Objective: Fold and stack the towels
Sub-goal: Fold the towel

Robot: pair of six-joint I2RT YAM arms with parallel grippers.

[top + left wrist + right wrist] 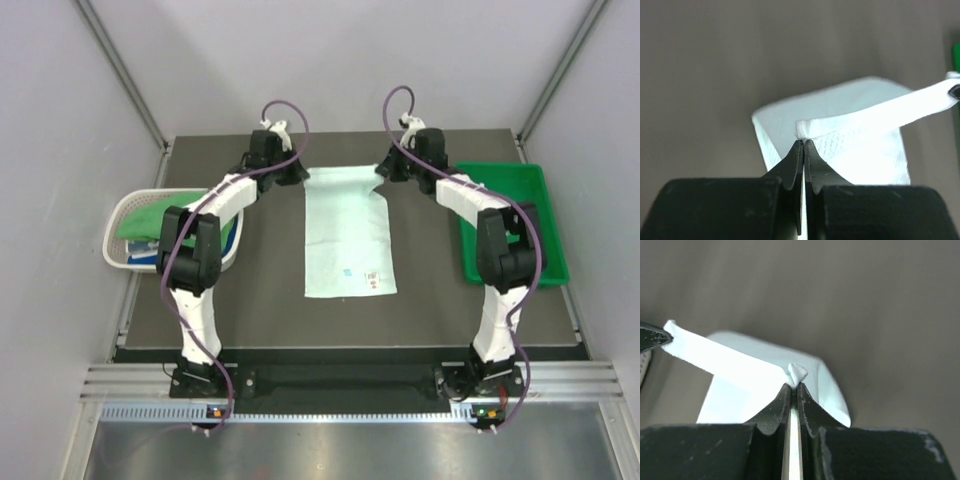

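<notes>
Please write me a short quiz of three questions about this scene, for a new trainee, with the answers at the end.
1. True or false: the left gripper and the right gripper are each shut on a far corner of the pale towel.
2. Where does the green towel lie? A: in the white basket. B: under the pale towel. C: in the right gripper.
3. Fill in the word: the small print on the pale towel lies by its ____ edge (near or far, as seen from the arm bases).

Key: 1 true; 2 A; 3 near.
</notes>
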